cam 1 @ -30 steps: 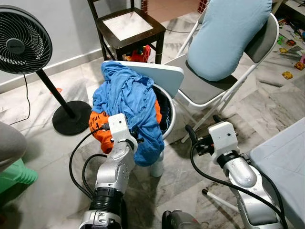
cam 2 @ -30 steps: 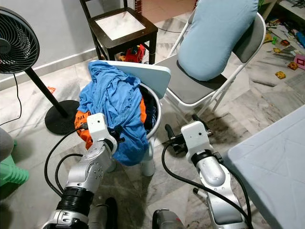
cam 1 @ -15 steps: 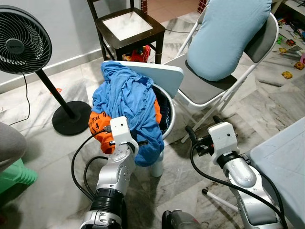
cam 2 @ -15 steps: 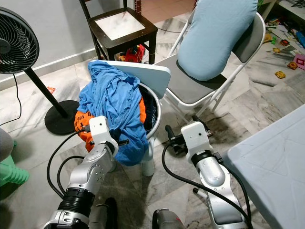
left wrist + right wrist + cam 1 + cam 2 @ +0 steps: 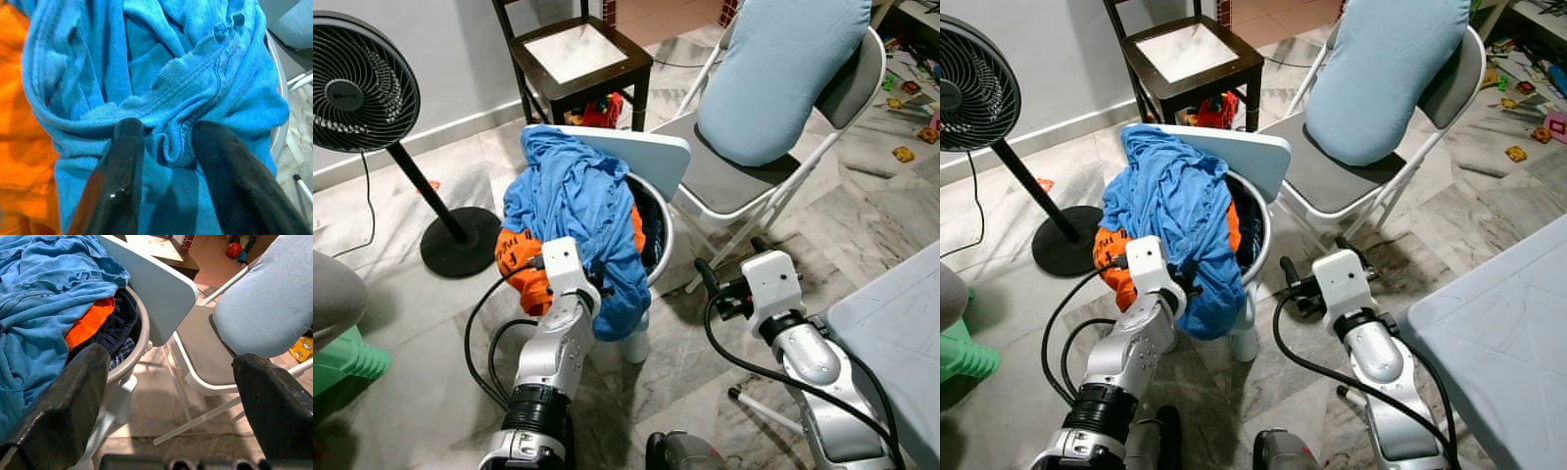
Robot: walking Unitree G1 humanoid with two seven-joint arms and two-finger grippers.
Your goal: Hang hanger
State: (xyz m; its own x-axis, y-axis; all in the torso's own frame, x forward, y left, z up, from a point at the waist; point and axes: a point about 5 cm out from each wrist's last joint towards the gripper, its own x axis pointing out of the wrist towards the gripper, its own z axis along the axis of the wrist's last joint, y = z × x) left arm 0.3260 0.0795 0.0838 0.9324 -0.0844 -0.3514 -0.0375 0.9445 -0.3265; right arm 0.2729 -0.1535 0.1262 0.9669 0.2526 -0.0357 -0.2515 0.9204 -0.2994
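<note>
A blue shirt [image 5: 573, 186] lies heaped over a round grey laundry basket [image 5: 664, 235] and hangs down its front. An orange garment [image 5: 519, 264] sits under it on the left. My left gripper [image 5: 602, 284] is pressed into the shirt's hanging part. In the left wrist view its two black fingers [image 5: 124, 147] have a ribbed fold of the blue shirt [image 5: 171, 142] loose between them. My right gripper [image 5: 729, 259] hovers open to the right of the basket, above the floor, with nothing between its fingers [image 5: 73, 396].
The basket rests on a small white chair [image 5: 646, 152]. Behind it are a folding chair [image 5: 724, 176] with a light blue cushion [image 5: 783, 69], a dark wooden chair [image 5: 578, 54] and a standing fan [image 5: 362, 83]. A grey table [image 5: 901, 313] is at the right.
My left gripper has shifted slightly against the hanging blue shirt. The right arm has stayed where it was.
</note>
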